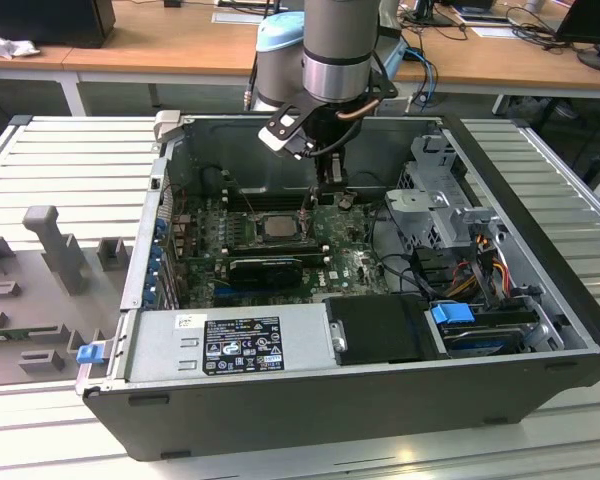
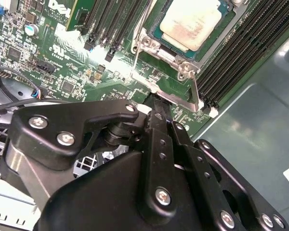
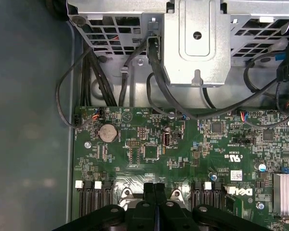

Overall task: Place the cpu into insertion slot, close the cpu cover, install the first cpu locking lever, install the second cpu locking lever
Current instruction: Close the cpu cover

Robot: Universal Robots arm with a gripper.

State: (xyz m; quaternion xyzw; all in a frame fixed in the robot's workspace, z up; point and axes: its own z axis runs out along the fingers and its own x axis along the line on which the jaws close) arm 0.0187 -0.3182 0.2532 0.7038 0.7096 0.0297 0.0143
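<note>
The cpu (image 1: 277,226) lies flat in the insertion slot (image 1: 250,232) on the green board, its pale metal face (image 2: 190,21) up. The cpu cover (image 2: 147,44) lies flat around it as a metal frame. A thin metal locking lever (image 2: 196,91) runs along the socket's edge toward the gripper. My gripper (image 1: 323,192) hangs low inside the case, just to the exterior view's right of the socket. Its black fingers (image 2: 156,120) are pressed together, tips (image 3: 154,186) right at the lever's end by the socket corner. Whether they touch the lever I cannot tell.
The open case has tall walls all round. A black graphics card (image 1: 265,268) lies in front of the socket, the power supply (image 1: 230,345) nearer still. A metal drive cage (image 1: 440,200) and loose cables (image 1: 395,250) crowd the exterior view's right. Memory slots (image 2: 231,53) flank the socket.
</note>
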